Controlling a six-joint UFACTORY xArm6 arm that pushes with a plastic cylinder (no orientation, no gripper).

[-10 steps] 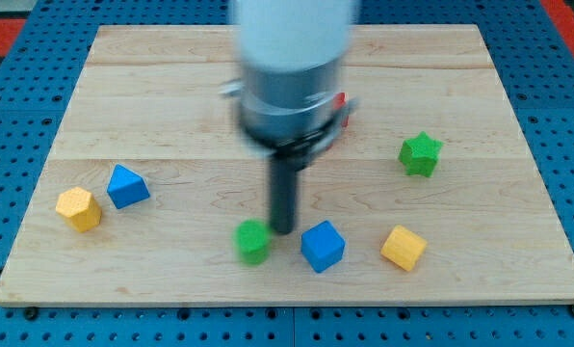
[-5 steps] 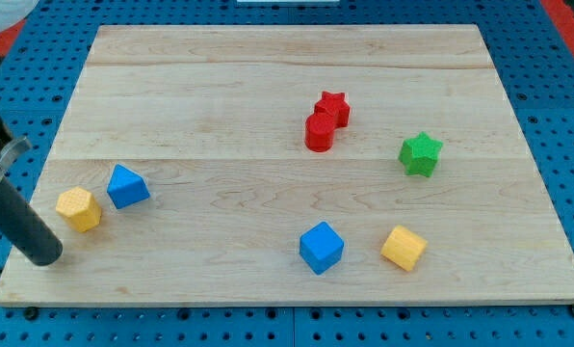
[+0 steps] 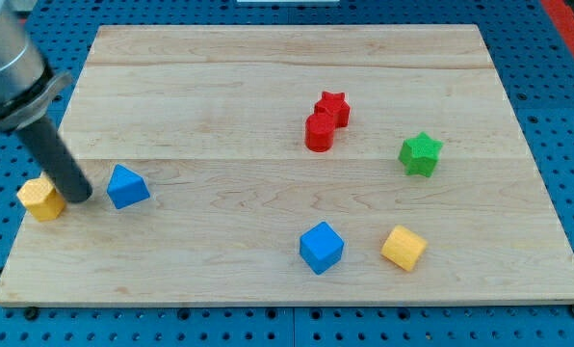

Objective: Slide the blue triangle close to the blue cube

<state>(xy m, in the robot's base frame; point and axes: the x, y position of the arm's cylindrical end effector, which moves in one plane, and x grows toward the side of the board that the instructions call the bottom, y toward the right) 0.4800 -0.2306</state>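
The blue triangle [image 3: 127, 186] lies on the wooden board [image 3: 287, 67] at the view's left. The blue cube [image 3: 322, 247] sits far to its right, near the board's bottom edge. My tip [image 3: 78, 199] rests on the board just left of the blue triangle, between it and a yellow hexagonal block [image 3: 41, 200]. A small gap shows between the tip and the triangle. The rod leans up toward the view's top left.
A yellow cube [image 3: 404, 248] lies right of the blue cube. A green star [image 3: 421, 153] sits at the right. A red star [image 3: 332, 106] and a red cylinder [image 3: 318, 132] touch each other above the middle.
The rod moved from the board's middle to the left edge, then up between the yellow block and the blue triangle. The yellow block slid left. The blue triangle has not moved.
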